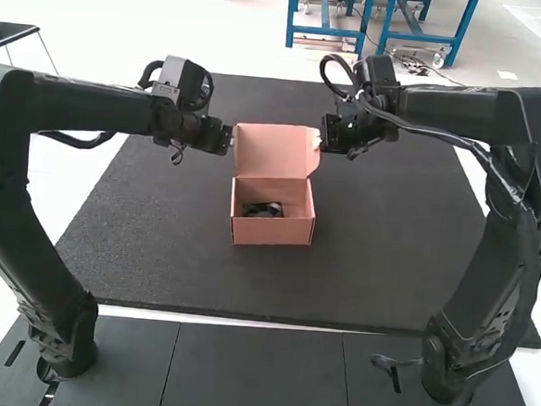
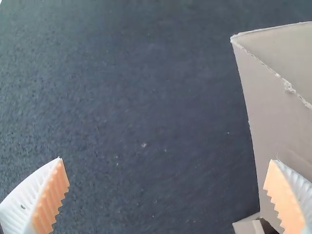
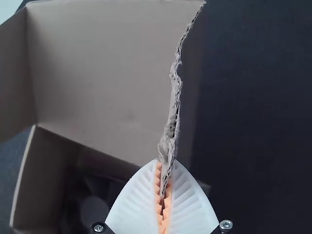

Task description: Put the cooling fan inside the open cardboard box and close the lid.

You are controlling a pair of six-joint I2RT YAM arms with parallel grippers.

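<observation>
We see fan (image 1: 266, 208) inside box (image 1: 270, 229) | right gripper (image 1: 323, 138) pinching lid (image 1: 272, 150) right edge | left gripper (image 1: 227, 140) wide, beside lid's left edge.

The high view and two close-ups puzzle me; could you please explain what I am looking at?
Two robot arms work over a dark mat. The high view looks down from behind them; the close-ups come from a camera on each wrist. On the mat sits a cardboard box, its lid standing open, a black cooling fan already inside. The right tool is shut on the lid's side edge. The left tool is open beside the lid's other edge, holding nothing.
</observation>
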